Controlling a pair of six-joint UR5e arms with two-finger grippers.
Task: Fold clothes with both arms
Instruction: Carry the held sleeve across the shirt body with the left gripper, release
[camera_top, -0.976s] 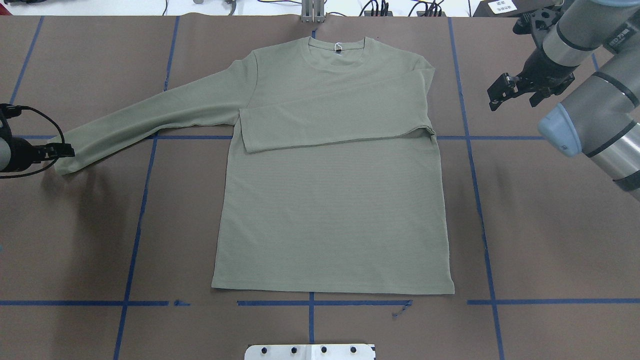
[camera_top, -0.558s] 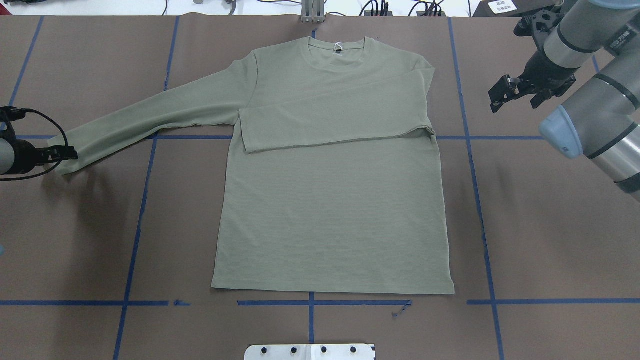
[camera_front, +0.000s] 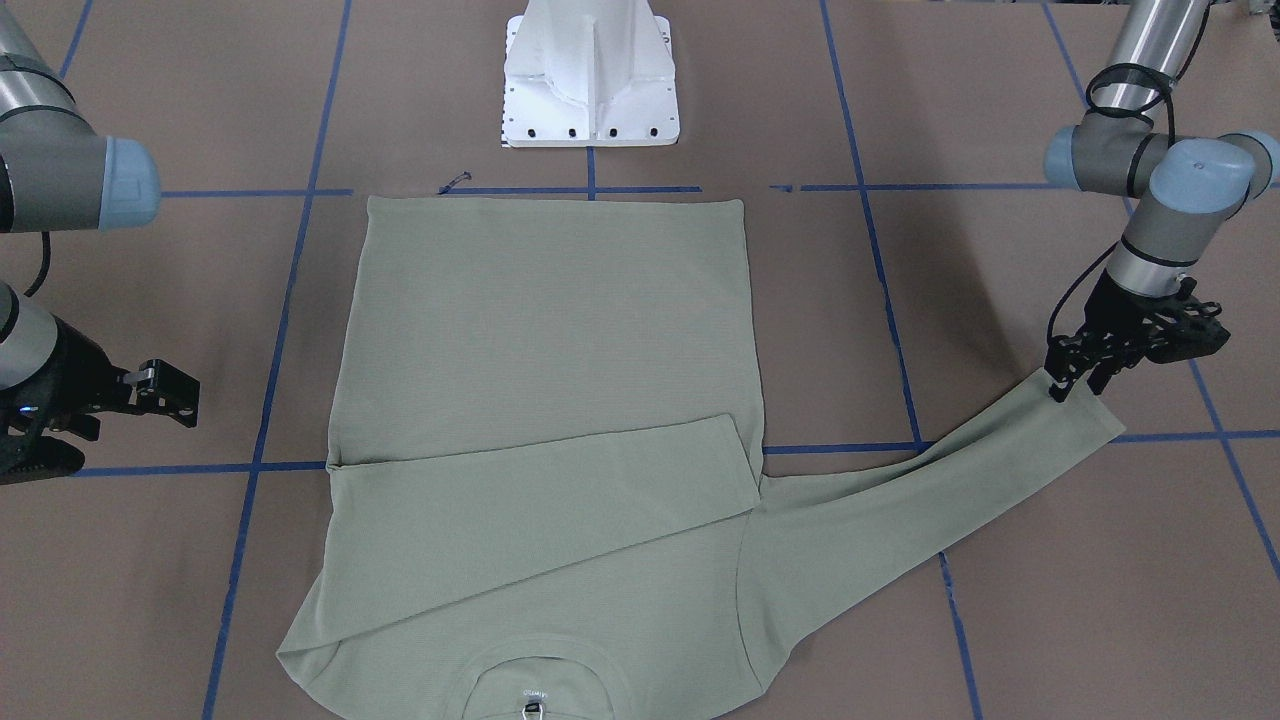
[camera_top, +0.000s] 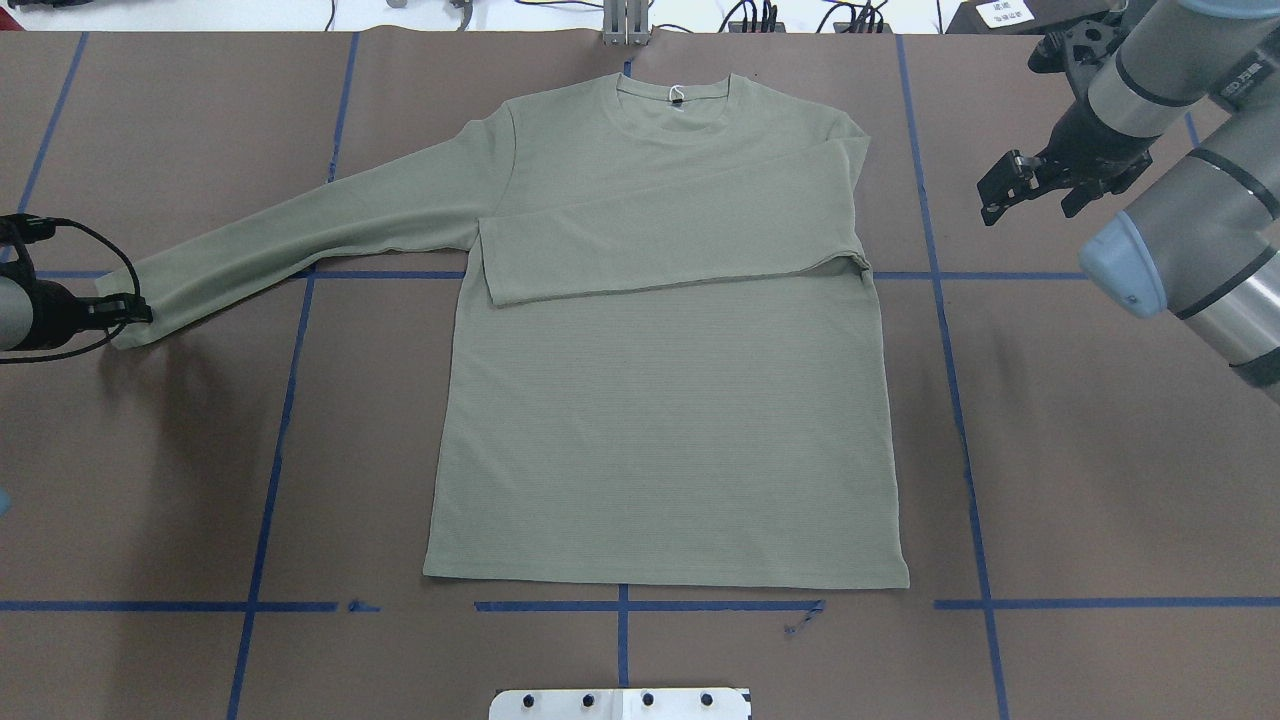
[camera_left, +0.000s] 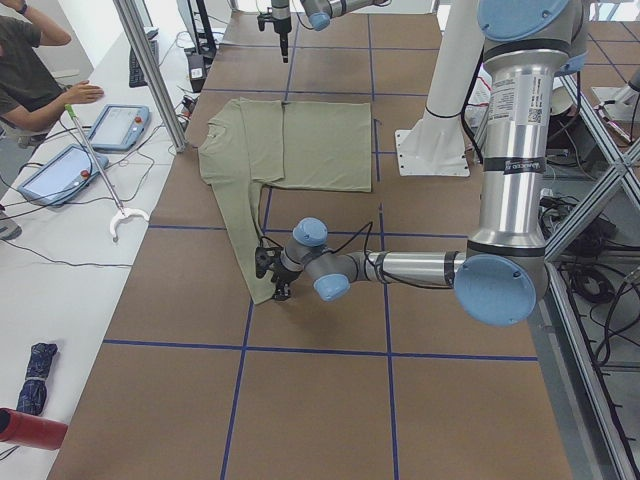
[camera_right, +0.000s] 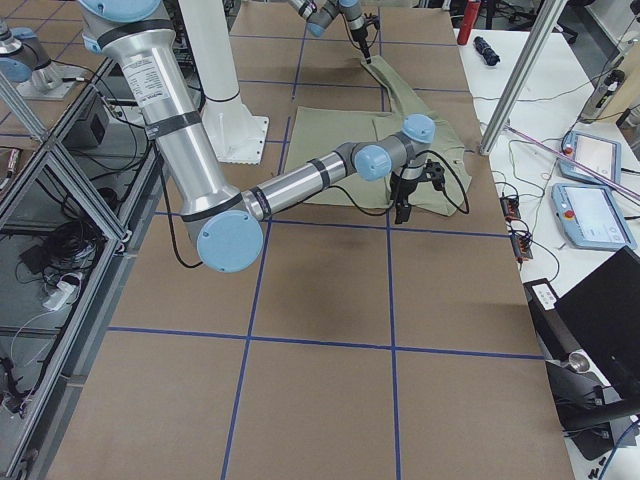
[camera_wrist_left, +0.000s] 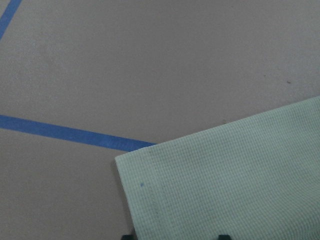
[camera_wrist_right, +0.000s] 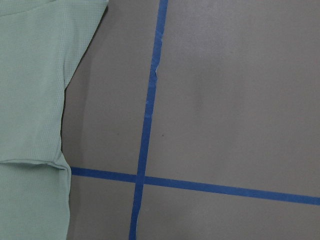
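The pale green long-sleeved shirt (camera_top: 660, 400) lies flat on the brown table, neck toward the far edge. One sleeve is folded across the chest (camera_top: 680, 240). The other sleeve stretches out to the overhead view's left. My left gripper (camera_top: 135, 312) is low at that sleeve's cuff (camera_wrist_left: 225, 190). It is open, and its two fingertips (camera_wrist_left: 128, 236) straddle the cuff's end. The right gripper (camera_top: 1000, 190) hovers open beside the shirt's far right shoulder, clear of the fabric and holding nothing.
Blue tape lines (camera_top: 940, 300) grid the brown table cover. The white pedestal base (camera_front: 590, 80) stands at the near-robot edge beyond the hem. In the exterior left view a person (camera_left: 25, 70) sits at a side desk with tablets (camera_left: 60, 170). Cables run along the far edge.
My left gripper has crept a little forward and down onto the outstretched sleeve's cuff. The right gripper has stayed where it was. The shirt has not moved.
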